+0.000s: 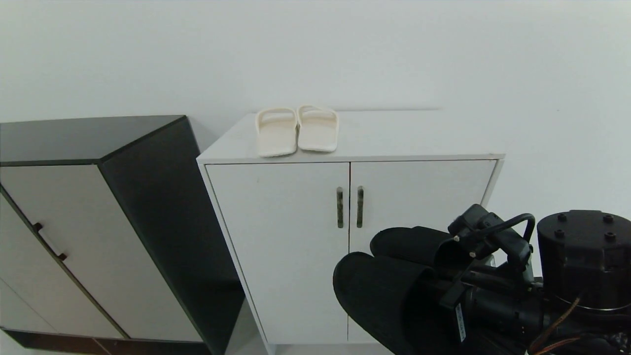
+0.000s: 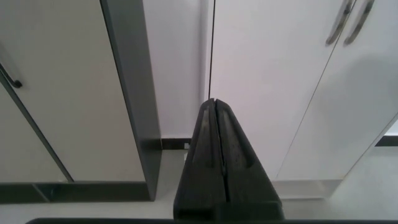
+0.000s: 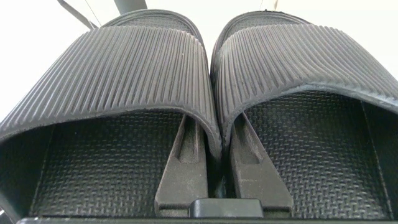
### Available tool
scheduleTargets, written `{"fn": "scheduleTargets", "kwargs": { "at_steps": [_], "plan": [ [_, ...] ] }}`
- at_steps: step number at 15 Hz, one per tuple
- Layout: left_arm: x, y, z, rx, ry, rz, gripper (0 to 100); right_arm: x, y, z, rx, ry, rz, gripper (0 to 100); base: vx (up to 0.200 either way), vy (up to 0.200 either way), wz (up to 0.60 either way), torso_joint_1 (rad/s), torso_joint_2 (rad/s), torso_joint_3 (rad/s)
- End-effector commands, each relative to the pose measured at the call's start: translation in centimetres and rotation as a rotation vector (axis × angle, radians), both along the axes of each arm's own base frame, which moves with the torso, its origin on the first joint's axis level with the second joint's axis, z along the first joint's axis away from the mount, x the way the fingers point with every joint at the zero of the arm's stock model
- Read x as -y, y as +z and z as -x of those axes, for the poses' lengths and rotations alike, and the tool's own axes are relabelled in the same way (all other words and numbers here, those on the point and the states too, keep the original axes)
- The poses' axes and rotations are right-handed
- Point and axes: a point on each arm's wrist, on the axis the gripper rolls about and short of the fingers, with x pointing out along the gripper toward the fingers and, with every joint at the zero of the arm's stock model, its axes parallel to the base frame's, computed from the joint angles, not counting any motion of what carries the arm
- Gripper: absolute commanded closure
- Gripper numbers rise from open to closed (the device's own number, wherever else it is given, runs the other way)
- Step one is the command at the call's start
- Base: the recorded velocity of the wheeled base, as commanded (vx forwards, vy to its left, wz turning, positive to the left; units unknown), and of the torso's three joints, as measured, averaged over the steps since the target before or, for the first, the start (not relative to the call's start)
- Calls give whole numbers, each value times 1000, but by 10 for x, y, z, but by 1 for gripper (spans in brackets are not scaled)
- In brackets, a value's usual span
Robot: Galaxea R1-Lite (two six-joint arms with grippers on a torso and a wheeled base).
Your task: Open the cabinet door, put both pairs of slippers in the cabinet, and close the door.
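- White cabinet (image 1: 276, 256): shut on both sides (opening comes first, I judge).
- Black slippers (image 1: 389, 291): before the cabinet's right door (image 1: 419, 197), inner sides pinched together by the right gripper (image 3: 214, 168), so both travel as one.
- Cream slippers (image 1: 297, 129): paired on the cabinet top.
- Left gripper (image 2: 215, 107): clenched, empty, near the cabinet's left door (image 2: 267, 81).
- No readable writing.

Nothing here can be read as a word, number or sign; the only print is on a small white label (image 1: 461, 315) on the black housing of the right arm (image 1: 498, 301), near and low right, too small to make out
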Motion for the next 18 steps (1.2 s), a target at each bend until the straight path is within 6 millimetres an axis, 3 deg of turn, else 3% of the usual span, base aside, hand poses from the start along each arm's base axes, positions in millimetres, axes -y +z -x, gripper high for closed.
{"fn": "scheduleTargets", "kwargs": {
  "at_steps": [1, 2, 13, 16, 18],
  "plan": [
    [0, 0, 0, -2, 1, 0, 100, 0, 0, 0, 0, 0, 0, 100, 0, 0, 0, -154, 476, 315],
    [0, 0, 0, -2, -1, 0, 0, 0, 0, 0, 0, 0, 0, 100, 0, 0, 0, -163, 476, 330],
    [0, 0, -1, -16, -19, -15, 0, -1, -5, -1, -15, 1, 14, 100, 0, 0, 0, -89, 455, 361],
    [0, 0, -3, -41, -29, -21, 0, -1, -4, -1, -9, 0, 11, 100, 0, 0, 0, -6, 173, 167],
    [0, 16, -8, -77, -52, -6, 0, -1, -5, -1, -13, 2, 14, 100, 0, 0, 0, 1, 23, 28]
  ]
}}
